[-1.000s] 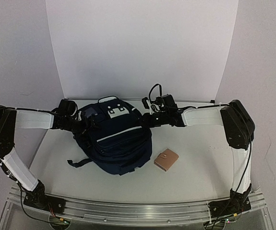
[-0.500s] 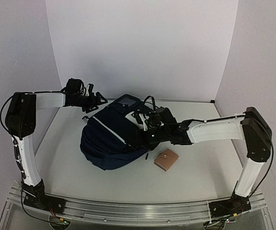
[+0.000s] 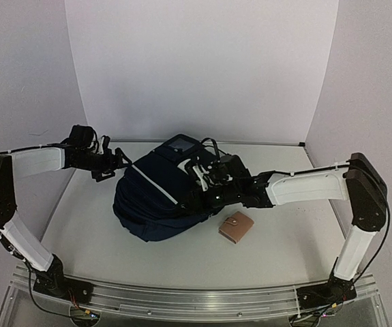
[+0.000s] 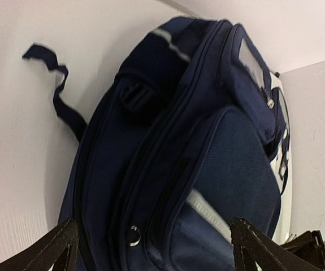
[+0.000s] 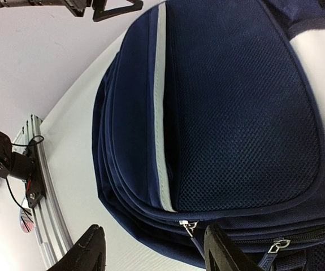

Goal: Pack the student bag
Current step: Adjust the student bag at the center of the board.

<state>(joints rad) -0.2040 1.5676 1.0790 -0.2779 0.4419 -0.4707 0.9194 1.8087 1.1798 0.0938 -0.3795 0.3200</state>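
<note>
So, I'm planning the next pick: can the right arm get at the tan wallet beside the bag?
Probably yes: the tan wallet lies uncovered beside the student bag, close to the right claw, which is open and holds nothing.

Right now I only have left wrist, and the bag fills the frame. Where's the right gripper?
Observer: The right gripper is over the student bag, on the side opposite the left gripper.
Operator: Holding anything?
Observer: No. Its wrist view shows the jaws open, with nothing gripped.
Operator: Anything else out there?
Observer: One tan wallet, lying closed on the table just right of the bag.
</note>
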